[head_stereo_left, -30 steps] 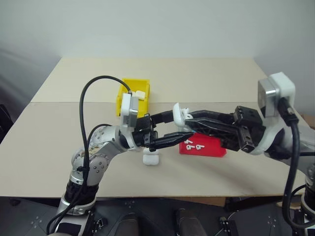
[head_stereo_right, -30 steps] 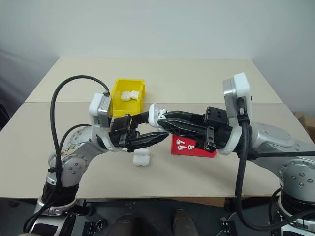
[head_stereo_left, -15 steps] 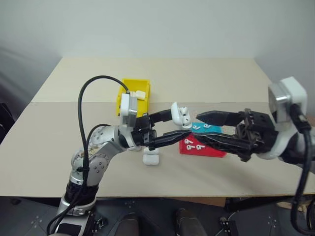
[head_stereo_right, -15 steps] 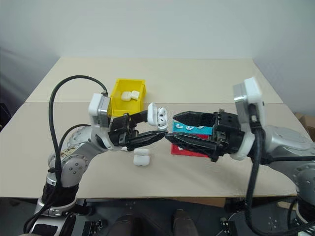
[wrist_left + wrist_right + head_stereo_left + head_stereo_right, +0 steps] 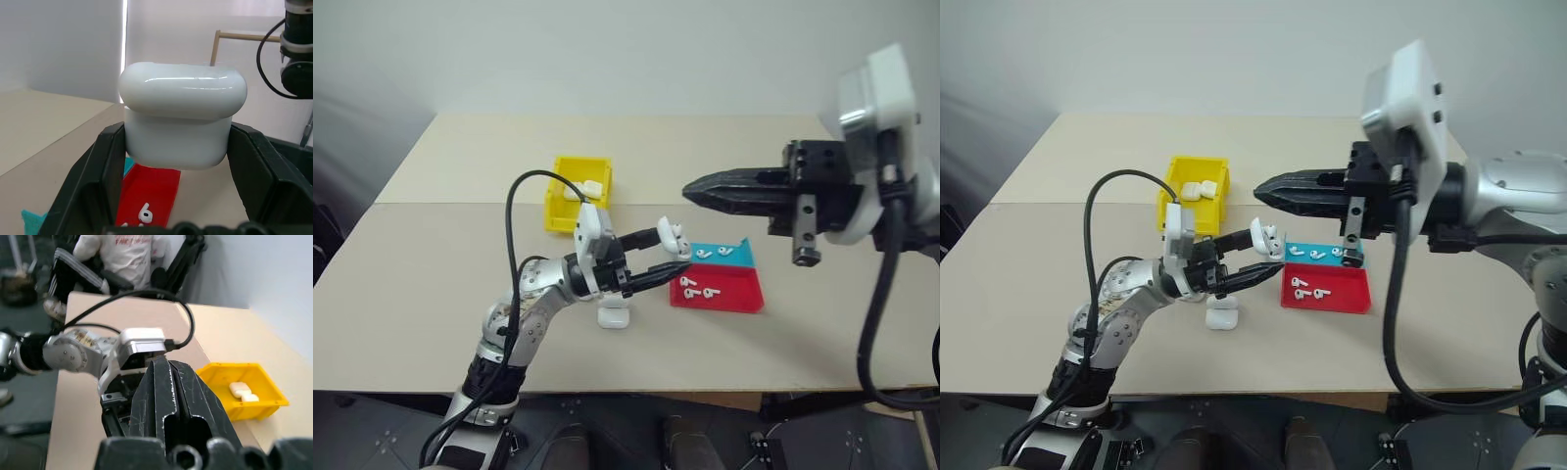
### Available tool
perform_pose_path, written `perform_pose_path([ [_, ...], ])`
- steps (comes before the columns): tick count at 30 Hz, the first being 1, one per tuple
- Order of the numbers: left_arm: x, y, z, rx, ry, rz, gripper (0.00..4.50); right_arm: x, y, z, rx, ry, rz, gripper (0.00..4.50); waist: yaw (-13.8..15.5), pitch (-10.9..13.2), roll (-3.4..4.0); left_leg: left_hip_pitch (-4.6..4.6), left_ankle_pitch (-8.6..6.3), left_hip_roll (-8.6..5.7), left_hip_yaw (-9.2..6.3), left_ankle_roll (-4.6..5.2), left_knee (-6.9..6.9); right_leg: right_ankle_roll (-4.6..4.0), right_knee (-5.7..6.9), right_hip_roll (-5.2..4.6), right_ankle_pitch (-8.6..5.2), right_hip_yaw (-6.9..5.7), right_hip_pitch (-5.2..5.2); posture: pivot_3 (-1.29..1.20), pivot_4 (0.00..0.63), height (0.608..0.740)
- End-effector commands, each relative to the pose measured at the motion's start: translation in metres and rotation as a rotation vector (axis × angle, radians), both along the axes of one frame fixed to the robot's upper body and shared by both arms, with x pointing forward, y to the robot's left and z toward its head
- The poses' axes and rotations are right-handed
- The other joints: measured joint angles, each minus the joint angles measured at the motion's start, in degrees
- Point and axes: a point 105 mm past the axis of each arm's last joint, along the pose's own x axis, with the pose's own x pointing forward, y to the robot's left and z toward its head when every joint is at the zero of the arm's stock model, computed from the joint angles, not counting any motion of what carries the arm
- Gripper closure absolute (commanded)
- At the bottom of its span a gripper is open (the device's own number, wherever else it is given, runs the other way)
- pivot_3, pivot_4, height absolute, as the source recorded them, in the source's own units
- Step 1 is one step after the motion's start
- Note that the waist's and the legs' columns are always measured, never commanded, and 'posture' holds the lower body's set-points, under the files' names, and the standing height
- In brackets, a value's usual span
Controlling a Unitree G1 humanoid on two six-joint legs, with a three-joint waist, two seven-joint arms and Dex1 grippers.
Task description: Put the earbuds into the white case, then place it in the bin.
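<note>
1. The left gripper [image 5: 677, 258] is clamping the white case [image 5: 182, 115] by its lower body, one finger on each flank, above the table [image 5: 431, 294] at the centre of the head views. From the head views the lid is looking open.
2. The right gripper [image 5: 690, 189] is hanging higher, at about 1 o'clock from the held case, with its fingers pressed together and carrying nothing.
3. The case is looking light, rigid and glossy, so it is probably slippery; gripping across the flat sides below the lid seam, as the left gripper is doing, seems the safest hold, since squeezing the lid could pop the hinge.
4. The earbuds [image 5: 1304, 288] are tiny, light and smooth, likely to skid or roll under a fingertip; pinching the stem looks the better hold.
5. Counting cases: one is being held, more than one spare case [image 5: 614, 315] is lying on the table just below the left gripper, and two are resting in the bin [image 5: 558, 206].
6. The bin is sitting at about 10 o'clock from the held case.
7. Counting earbuds: three are lying in the red tray [image 5: 744, 294] and two in the teal tray [image 5: 740, 257], at about 3 o'clock from the held case.
</note>
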Motion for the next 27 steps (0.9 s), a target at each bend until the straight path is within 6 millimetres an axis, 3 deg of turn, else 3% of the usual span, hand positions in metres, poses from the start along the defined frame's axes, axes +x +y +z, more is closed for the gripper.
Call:
perform_pose_path([
  [1,-0.005,-0.007,0.008,0.016,-0.079,-0.050,1.68,0.002,0.017,0.001,-0.129,-0.087,0.076,4.46,0.0,0.0,0.00,-0.01,0.00,0.00,0.00,0.01,0.00,0.00,0.02,-0.01,0.00,0.05,-0.06,0.00,0.150,0.740],
  [9,-0.005,-0.011,0.009,0.028,-0.097,-0.070,1.68,0.014,0.034,-0.021,-0.405,-0.136,0.138,4.46,0.0,0.0,0.01,-0.05,-0.01,0.02,0.00,0.02,0.02,0.00,0.03,-0.02,0.00,-0.03,-0.09,0.00,0.150,0.740],
  [14,-0.006,-0.007,0.014,0.005,-0.108,-0.057,1.68,0.028,0.020,-0.039,-0.549,-0.181,0.094,4.46,0.0,0.0,0.01,-0.07,-0.02,0.02,0.00,0.03,0.02,0.00,0.01,-0.02,0.00,-0.06,-0.10,0.00,0.150,0.740],
  [17,-0.007,-0.004,0.017,-0.006,-0.113,-0.046,1.68,0.031,0.007,-0.038,-0.567,-0.180,0.065,4.46,0.0,0.0,0.01,-0.06,-0.03,0.03,-0.01,0.05,0.02,0.00,0.00,-0.01,0.00,-0.06,-0.11,0.00,0.150,0.740],
  [22,-0.006,0.001,0.018,-0.016,-0.114,-0.021,1.68,0.028,-0.009,-0.031,-0.536,-0.153,0.028,4.46,0.0,0.0,0.01,-0.04,-0.03,0.02,-0.02,0.05,0.02,-0.01,0.03,-0.03,0.00,-0.04,-0.11,0.00,0.150,0.740],
  [27,0.002,0.012,0.021,-0.032,-0.115,0.095,1.68,0.025,-0.017,0.003,-0.186,-0.016,-0.049,4.46,-0.1,0.0,0.01,0.01,-0.03,0.04,-0.08,0.05,0.01,-0.01,0.09,-0.01,0.01,0.03,-0.11,0.00,0.150,0.740],
])
